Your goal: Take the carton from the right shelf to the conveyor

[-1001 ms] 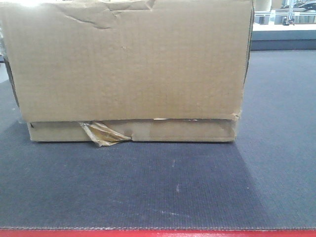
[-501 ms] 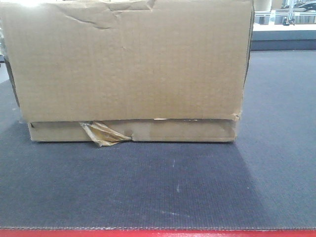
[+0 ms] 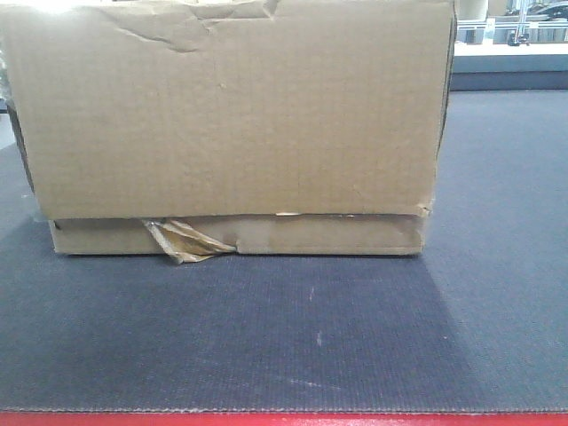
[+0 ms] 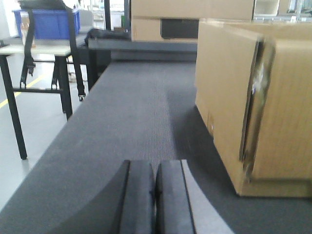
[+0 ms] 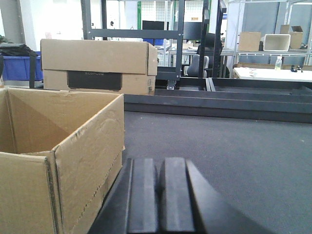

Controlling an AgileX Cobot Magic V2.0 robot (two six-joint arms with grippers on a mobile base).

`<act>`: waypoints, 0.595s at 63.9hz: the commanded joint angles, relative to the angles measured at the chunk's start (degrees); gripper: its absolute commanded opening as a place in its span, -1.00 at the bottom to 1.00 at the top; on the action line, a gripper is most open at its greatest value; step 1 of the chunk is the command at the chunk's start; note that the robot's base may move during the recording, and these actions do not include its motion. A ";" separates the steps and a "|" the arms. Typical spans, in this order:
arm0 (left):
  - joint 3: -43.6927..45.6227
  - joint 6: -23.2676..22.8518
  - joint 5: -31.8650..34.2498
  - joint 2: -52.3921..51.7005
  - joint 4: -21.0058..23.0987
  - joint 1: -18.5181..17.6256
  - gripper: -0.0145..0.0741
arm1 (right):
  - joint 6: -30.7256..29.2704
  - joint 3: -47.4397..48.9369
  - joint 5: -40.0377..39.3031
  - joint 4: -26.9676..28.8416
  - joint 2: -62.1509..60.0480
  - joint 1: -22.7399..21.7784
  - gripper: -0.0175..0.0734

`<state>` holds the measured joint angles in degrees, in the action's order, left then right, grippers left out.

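Carton point(image 4: 253, 107) right of left claw point(image 4: 155, 195)

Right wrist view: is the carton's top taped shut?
No. The carton stands open on the conveyor, its bare inner walls showing, beside the shut right tool.

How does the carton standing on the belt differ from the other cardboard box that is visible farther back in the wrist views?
The carton stands on the conveyor beside the right gripper; the far box sits beyond the belt's far end. The carton's top is open, showing its inside; the far box looks closed. The far box bears a dark rectangular panel on its front; the carton's faces are plain, creased cardboard with loose tape. Both are brown corrugated cardboard.
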<state>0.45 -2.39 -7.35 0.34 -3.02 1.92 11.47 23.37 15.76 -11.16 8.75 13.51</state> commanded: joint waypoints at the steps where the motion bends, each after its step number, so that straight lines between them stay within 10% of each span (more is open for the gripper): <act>1: -0.45 0.50 2.79 -0.34 0.23 0.17 -0.67 | -0.37 -0.07 -1.23 -0.69 -0.26 -0.25 -0.78; 38: -0.45 0.50 3.71 -0.34 0.23 0.17 -0.67 | -0.37 -0.07 -1.23 -0.69 -0.26 -0.25 -0.78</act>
<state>-0.10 -2.14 -5.16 0.34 -3.02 1.92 11.39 23.37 15.76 -11.16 8.75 13.51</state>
